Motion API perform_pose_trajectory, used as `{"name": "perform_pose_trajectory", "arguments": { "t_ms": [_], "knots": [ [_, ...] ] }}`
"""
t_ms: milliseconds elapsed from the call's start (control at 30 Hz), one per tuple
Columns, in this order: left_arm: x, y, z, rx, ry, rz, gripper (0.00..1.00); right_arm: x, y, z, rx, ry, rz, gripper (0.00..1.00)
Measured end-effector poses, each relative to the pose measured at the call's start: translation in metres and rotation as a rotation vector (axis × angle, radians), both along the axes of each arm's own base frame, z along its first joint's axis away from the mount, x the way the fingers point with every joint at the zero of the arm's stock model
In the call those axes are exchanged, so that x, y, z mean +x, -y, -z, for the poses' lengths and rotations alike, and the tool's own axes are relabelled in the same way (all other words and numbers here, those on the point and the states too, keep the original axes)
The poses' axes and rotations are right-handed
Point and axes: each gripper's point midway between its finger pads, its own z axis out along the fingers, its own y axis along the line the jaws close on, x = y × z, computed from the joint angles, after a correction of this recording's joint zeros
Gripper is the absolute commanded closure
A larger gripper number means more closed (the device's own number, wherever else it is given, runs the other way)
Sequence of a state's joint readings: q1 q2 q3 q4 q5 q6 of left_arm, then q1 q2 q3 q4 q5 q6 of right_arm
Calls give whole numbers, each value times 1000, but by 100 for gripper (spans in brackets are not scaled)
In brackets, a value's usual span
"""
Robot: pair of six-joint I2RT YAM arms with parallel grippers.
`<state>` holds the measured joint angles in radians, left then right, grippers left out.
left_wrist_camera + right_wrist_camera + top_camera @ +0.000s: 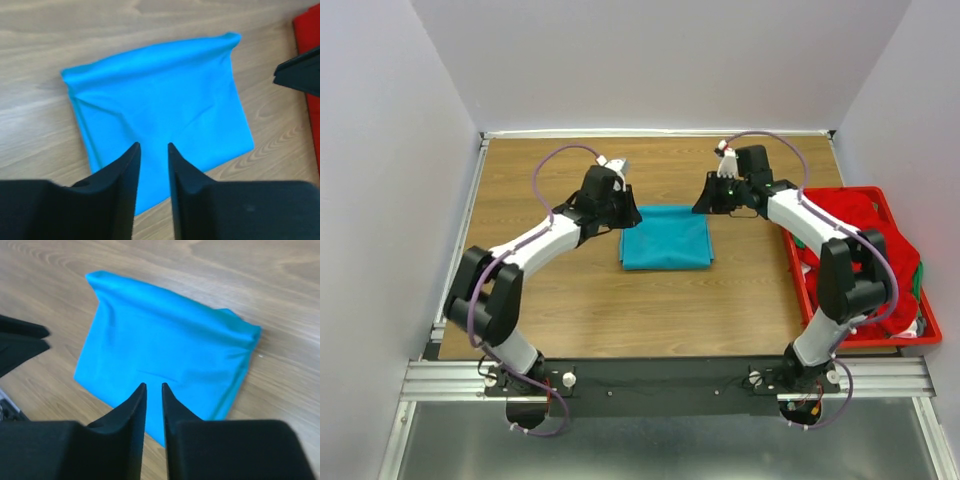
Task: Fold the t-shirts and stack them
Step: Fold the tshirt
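At the left wrist, the left gripper (153, 146) hangs with its fingers narrowly parted and empty, over one edge of the folded teal t-shirt (667, 237). Opposite, the right gripper (153, 386) is likewise narrowly parted and holds nothing, over the shirt's other side. The shirt lies flat as a rectangle on the middle of the wooden table (620, 310). Well to the right, a red crate (880, 342) holds red t-shirts (855, 215) and some green cloth (917, 280).

Bright, even, diffuse light with soft, faint shadows beside the teal t-shirt (666, 237). Wrist views are mildly blurred; the near black fingers (120, 200) sit out of focus.
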<state>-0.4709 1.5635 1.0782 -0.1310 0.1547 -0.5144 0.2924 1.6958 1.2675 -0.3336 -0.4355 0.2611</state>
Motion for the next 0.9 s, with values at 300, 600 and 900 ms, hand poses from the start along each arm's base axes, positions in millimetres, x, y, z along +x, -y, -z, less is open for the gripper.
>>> {"name": "perform_pose_trajectory", "arguments": {
  "t_ms": [300,600,900],
  "knots": [
    [32,9,92,46,-161,-13,75,9,-20,76,92,-150,-56,78],
    [94,-1,100,-29,-141,-67,75,61,0,99,179,-158,12,77],
    [92,0,91,-117,-167,-30,62,72,17,91,258,-175,77,70]
  ]
}}
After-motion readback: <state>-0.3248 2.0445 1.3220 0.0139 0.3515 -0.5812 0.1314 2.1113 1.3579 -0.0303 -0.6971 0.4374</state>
